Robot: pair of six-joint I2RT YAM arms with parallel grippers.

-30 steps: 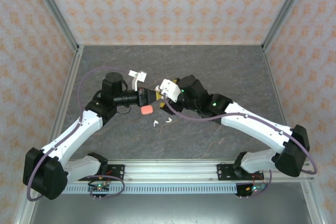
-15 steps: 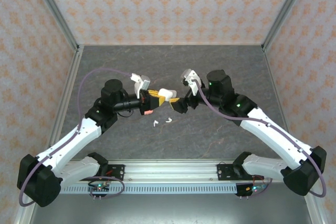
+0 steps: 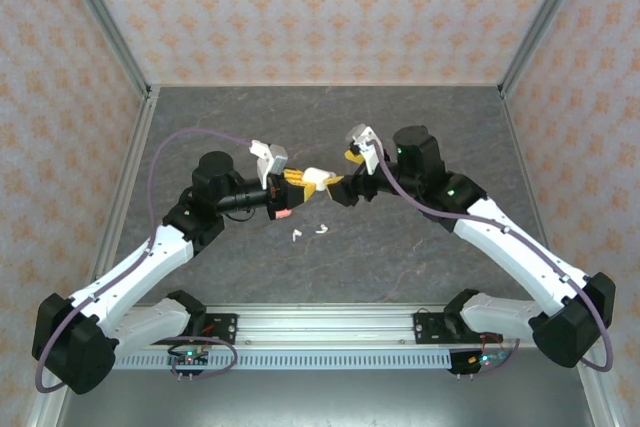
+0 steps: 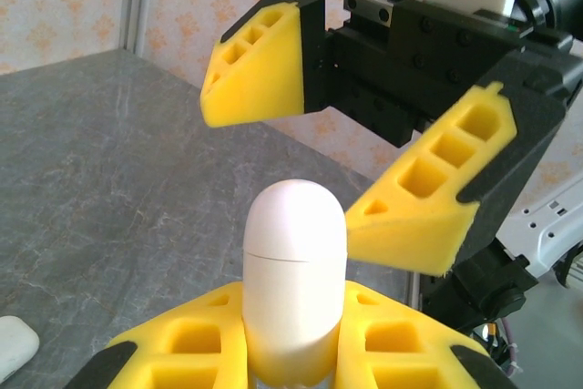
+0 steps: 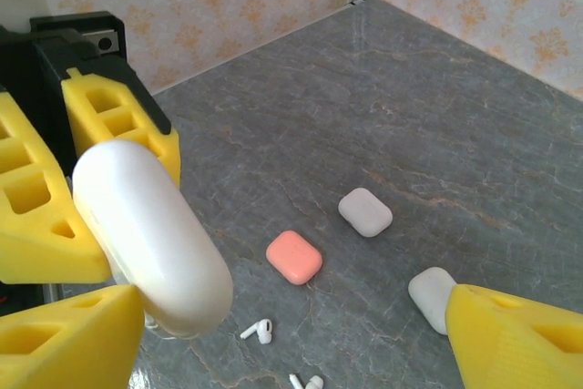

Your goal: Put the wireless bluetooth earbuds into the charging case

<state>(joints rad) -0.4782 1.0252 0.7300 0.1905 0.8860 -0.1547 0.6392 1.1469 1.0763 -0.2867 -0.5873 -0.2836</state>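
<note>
From above, the left gripper (image 3: 300, 181) is clamped on a smooth white case (image 3: 318, 179), a rounded pebble held clear of the table (image 3: 430, 127), which is a grey slab veined like stone. The right gripper (image 3: 340, 179) faces the case's free end with its jaws spread wide, holding nothing. The earbuds (image 3: 297, 236), tiny white stemmed pieces, lie on the table just in front of both grippers. A coral case (image 3: 283, 213) sits below the left gripper, near them.

In the left wrist view, the white case stands upright between 2 yellow plastic fingers (image 4: 200, 339) cut with square hollows. It is glossy and pill-shaped, with a thin seam across its middle and the lid shut. Beyond it, the right gripper's 2 yellow wedge fingers on black mounts stand well apart. A pale case (image 4: 14, 343) lies at the bottom left corner.

In the right wrist view, the white case juts from the left gripper at the left, shiny and rounded. The right gripper's own fingers sit far apart in the bottom corners; whether one touches the case I cannot tell. On the table lie the coral case, a flat rounded square, 2 pale cases (image 5: 365, 211) and the earbuds near the bottom edge.
</note>
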